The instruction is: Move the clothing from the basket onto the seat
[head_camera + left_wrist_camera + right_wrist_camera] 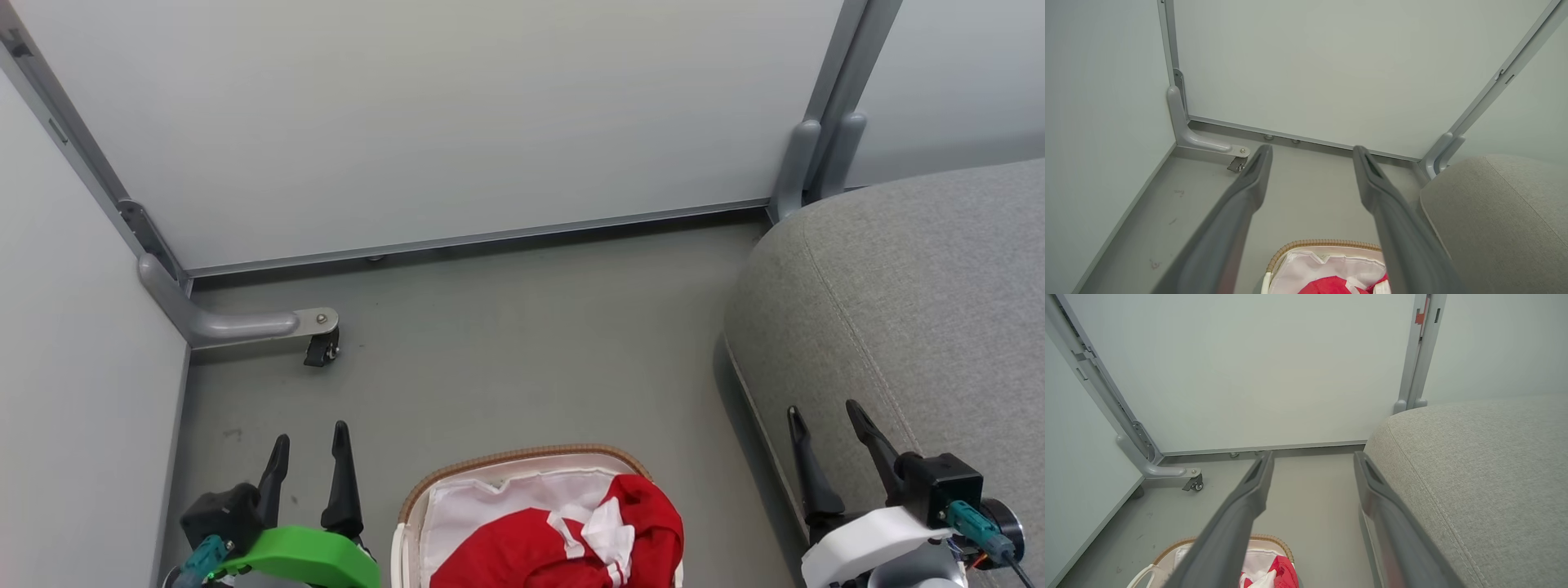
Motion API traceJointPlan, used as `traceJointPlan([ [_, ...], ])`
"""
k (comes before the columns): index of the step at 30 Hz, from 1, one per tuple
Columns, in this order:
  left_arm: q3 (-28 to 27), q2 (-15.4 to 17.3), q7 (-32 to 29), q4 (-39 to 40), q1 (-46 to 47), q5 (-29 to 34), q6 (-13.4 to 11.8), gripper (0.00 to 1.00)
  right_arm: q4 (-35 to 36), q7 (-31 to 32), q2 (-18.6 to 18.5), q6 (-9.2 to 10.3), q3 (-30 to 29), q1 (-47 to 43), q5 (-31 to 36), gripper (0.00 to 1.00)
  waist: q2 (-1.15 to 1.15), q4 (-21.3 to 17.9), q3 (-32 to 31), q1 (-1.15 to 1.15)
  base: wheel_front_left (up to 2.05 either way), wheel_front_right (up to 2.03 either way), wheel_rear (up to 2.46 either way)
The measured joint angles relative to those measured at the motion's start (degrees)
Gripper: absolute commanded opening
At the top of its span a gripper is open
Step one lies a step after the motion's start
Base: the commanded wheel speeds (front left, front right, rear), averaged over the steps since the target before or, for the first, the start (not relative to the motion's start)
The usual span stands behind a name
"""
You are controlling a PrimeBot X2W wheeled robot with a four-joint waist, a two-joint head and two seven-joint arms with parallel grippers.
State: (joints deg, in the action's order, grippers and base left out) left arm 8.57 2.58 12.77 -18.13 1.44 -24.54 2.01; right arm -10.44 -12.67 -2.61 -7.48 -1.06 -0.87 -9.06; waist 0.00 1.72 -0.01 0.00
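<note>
Loosely bunched red clothing (506,555) sits in the basket (522,454).

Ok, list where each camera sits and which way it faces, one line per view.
Head view: on the head, looking forward and down at the basket holding the clothing; left gripper lower left, right gripper lower right.
Left wrist view: on the left wrist, facing the partition along its spread fingers.
Right wrist view: on the right wrist, facing the partition along its spread fingers, seat at right.
Shared: both wrist views show basket, clothing, seat.
</note>
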Motion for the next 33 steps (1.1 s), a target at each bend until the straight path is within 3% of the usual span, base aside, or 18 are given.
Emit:
traceJointPlan([
  [21,1.4,0.1,2.2,-2.5,-0.1,6.6,-0.5,1.0,0.1,-2.3,-0.1,-0.01,0.2,-0.3,9.0,1.0,0.0,0.4,0.3,0.0,0.0,0.0,0.0],
  [33,1.8,0.1,2.3,-2.9,-0.1,6.8,-0.5,1.0,0.1,-2.3,-0.1,-0.01,0.3,-0.3,9.3,1.0,0.0,0.2,0.5,0.0,0.0,0.0,0.0],
])
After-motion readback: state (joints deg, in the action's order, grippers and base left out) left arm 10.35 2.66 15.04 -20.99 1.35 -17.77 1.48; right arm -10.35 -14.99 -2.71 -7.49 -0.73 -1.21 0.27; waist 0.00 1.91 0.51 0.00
